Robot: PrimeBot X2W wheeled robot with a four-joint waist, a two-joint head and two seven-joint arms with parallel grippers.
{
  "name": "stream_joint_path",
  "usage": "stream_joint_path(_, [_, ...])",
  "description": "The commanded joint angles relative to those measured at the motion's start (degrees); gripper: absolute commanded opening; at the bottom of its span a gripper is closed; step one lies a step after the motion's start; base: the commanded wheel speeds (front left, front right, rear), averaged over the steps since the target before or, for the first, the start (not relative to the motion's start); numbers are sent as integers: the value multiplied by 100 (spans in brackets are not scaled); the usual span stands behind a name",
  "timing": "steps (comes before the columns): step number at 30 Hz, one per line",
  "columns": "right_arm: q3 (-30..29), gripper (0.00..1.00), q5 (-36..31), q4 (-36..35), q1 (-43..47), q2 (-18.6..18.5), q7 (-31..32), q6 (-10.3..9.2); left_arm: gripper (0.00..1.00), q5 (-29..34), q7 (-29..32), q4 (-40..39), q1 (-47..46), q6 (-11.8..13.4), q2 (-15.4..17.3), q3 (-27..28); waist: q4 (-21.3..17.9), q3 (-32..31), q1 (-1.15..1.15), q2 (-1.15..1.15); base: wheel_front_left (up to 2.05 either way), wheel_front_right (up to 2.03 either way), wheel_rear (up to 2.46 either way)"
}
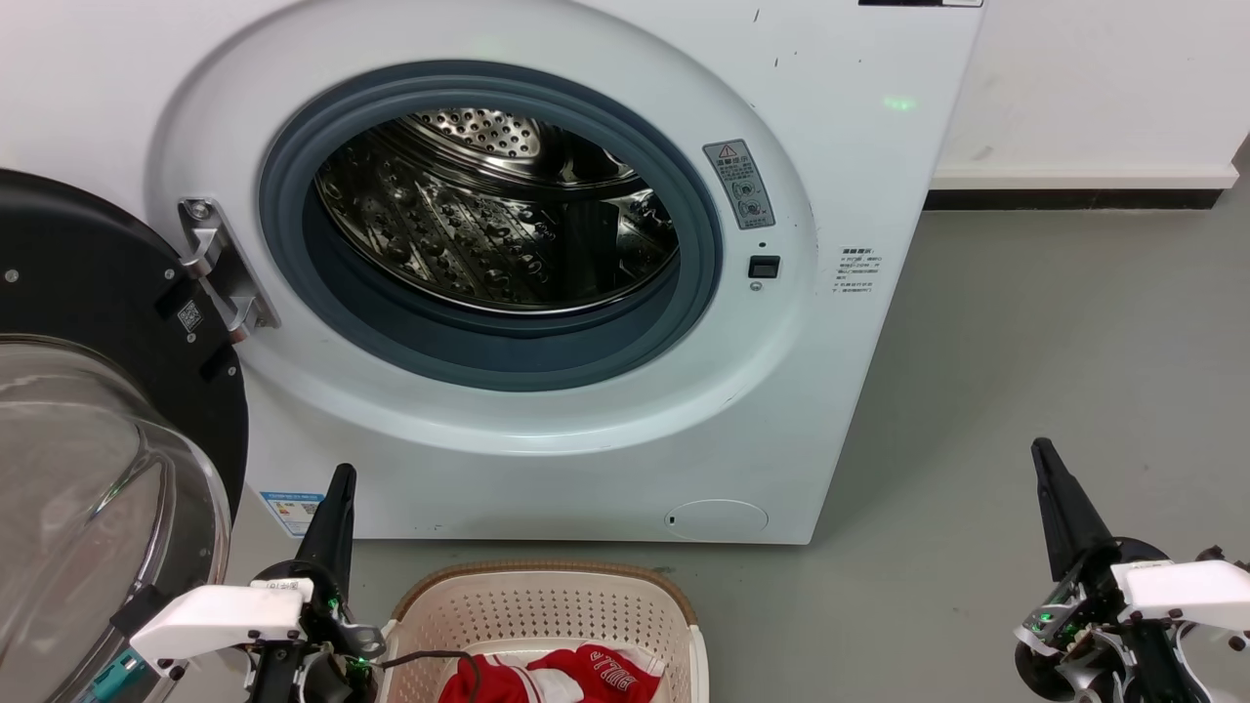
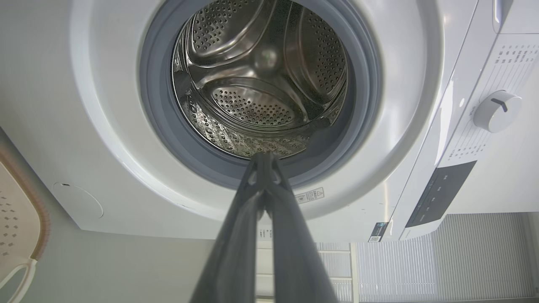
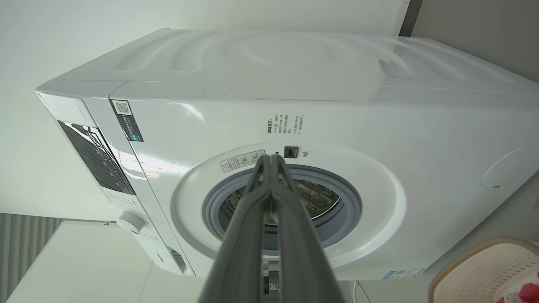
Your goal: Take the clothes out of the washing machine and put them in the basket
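Now, left fingers (image 1: 335,513): pressed together, holding nothing, pointing up beside the basket (image 1: 547,570).
Right fingers (image 1: 1062,513): closed, empty, raised over the floor (image 1: 1025,342), well right of the washing machine (image 1: 840,391).
Clothes (image 1: 586,676): red, lying in the basket.

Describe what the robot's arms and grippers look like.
The left gripper and right gripper each have two long, dark, tapering fingers. Behind them sit white boxy wrist covers and small green lights. A thin black cable loops from the left wrist.
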Motion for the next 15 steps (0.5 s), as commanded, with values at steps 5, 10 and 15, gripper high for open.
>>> stream_joint_path(5, [-46, 0, 270, 55, -101, 19, 64, 0, 0, -260, 82, 25, -67, -60, -14, 54, 12, -3, 0, 0, 0, 0, 0])
stream_joint_path(10, [-57, 0, 231, 53, -100, 29, 79, 0, 0, -238, 77, 22, -61, -55, -13, 50, 12, -3, 0, 0, 0, 0, 0])
stream_joint_path(15, [-69, 0, 217, 53, -102, 37, 86, 0, 0, -238, 77, 21, -60, -55, -13, 49, 12, -3, 0, 0, 0, 0, 0])
